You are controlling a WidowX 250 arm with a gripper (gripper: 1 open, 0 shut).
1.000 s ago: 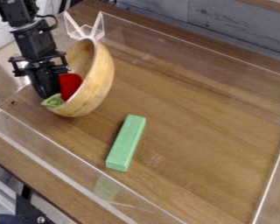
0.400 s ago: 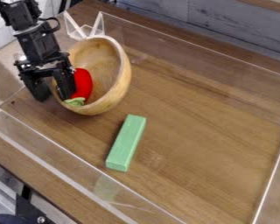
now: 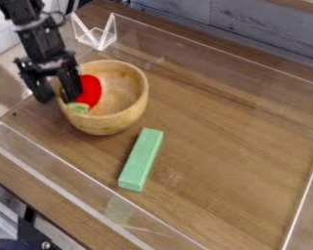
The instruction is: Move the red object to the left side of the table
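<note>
Presently gripper (image 3: 58, 86) hanging jaws wide apart over the near-left rim of the wooden bowl (image 3: 120, 105), red object (image 3: 87, 90) lying loose inside the bowl beside the fingers, long green block (image 3: 142, 159) sitting apart on the table (image 3: 231, 127)

One wooden bowl (image 3: 113, 98), one red toy (image 3: 89, 90), one green block (image 3: 142, 159), one counter (image 3: 225, 127).

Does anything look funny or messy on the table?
Nothing is spilled or broken. The one odd thing is the red object: it lies inside the wooden bowl, near its left rim, right by the open gripper. The green block lies flat on the table.
</note>
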